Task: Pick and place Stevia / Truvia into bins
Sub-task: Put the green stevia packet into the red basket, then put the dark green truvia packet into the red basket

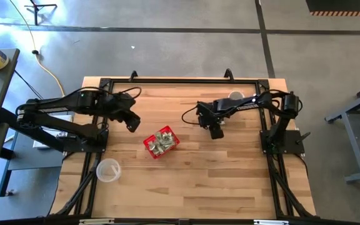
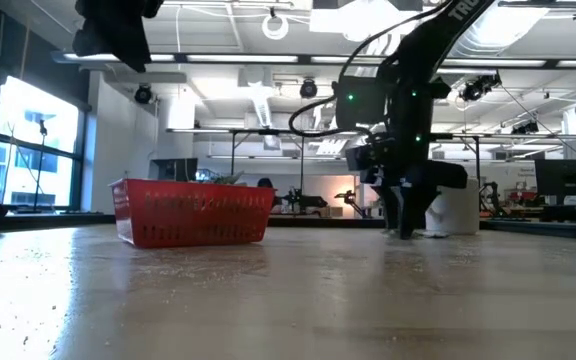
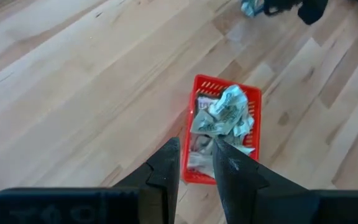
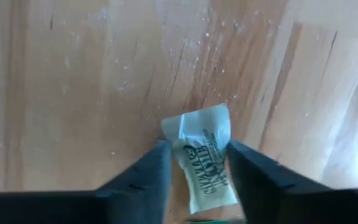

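Observation:
The red basket (image 1: pixel 161 142) (image 2: pixel 193 212) stands on the table's middle, with several pale green and white Stevia sachets (image 3: pixel 222 115) piled in it. One more sachet (image 4: pixel 202 155) lies flat on the wood to the basket's right. My right gripper (image 1: pixel 215 131) (image 4: pixel 199 167) points down at the table there and is closing on this sachet. My left gripper (image 1: pixel 132 122) (image 3: pixel 196 163) hangs above the table, left of and beyond the basket; it is open, with nothing between its fingers. My right gripper has the sachet between its two fingers, which are closing on its two long edges (image 4: pixel 180 163). The fingers come from above, pointing down. The sachet lies on the table, and its far end (image 4: pixel 197 124) sticks out beyond the fingertips.
A clear plastic cup (image 1: pixel 108 170) stands near the table's front left. A white mug (image 1: pixel 235 97) stands at the far right, behind my right arm. Bare wood lies in front of the basket and toward the near edge.

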`<action>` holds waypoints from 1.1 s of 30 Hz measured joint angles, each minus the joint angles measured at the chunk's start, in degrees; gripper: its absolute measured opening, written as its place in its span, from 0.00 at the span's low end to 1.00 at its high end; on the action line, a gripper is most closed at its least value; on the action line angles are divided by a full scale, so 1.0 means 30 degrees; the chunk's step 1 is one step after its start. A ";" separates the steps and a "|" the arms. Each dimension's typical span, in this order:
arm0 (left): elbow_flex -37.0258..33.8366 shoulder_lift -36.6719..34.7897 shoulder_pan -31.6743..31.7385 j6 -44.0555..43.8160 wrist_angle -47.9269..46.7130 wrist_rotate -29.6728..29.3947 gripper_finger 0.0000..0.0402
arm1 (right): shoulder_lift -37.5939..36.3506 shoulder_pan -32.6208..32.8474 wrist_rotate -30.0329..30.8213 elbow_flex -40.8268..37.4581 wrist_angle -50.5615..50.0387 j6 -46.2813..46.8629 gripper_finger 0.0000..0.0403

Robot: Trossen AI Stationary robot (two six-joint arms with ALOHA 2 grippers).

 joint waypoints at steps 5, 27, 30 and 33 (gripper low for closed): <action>-0.0082 0.0002 0.0000 0.0426 -0.0178 0.0185 0.33 | 0.0146 -0.0133 -0.2305 0.0789 -0.1481 0.5342 0.06; -0.0082 0.0045 0.0000 0.3397 -0.0215 -0.0486 0.33 | 0.8921 0.3430 -1.0681 1.9708 -0.3794 0.9749 0.22; -0.0082 0.0060 -0.0015 0.3004 -0.0376 0.0348 0.33 | 0.9031 0.3395 -0.8377 2.1198 -0.7450 0.7648 0.33; -0.0082 0.0060 -0.0015 0.2382 -0.0364 0.0497 0.33 | 0.8188 0.3463 -0.2575 2.1389 -1.1106 0.4735 0.41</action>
